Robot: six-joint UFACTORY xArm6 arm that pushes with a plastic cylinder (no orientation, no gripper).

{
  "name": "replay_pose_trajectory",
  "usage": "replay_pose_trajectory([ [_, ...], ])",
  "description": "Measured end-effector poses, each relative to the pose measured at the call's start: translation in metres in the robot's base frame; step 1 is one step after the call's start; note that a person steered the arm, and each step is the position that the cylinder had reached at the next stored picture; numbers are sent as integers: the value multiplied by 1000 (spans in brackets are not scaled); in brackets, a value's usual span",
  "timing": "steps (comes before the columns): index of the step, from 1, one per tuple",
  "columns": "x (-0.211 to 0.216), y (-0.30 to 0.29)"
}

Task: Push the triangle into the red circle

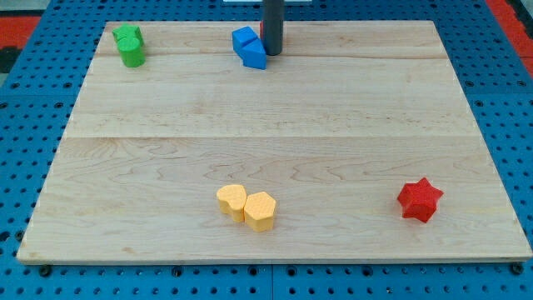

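my tip (pixel 271 53) touching triangle block's (pixel 249 47) right, star block (pixel 419 200) bottom right

A pale wooden bench (pixel 275 125) lies on a blue pegboard (pixel 33 167) dotted with holes. Near the bench's top-left corner stands a green block (pixel 129 45); its shape is hard to make out. Near the view's bottom, left of centre, a yellow heart (pixel 231 201) and a yellow hexagon (pixel 260 210) sit touching. Well apart, at the lower right, stands a red star (pixel 419 200).
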State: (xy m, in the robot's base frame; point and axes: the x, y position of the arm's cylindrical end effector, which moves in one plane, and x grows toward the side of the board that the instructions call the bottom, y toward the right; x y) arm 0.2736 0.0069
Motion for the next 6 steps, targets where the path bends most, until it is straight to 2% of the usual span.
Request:
replay_pose_trajectory([
  [1,67,59],
  [2,66,-9],
  [3,25,-50],
  [4,3,-20],
  [5,40,-104],
  [6,41,-237],
])
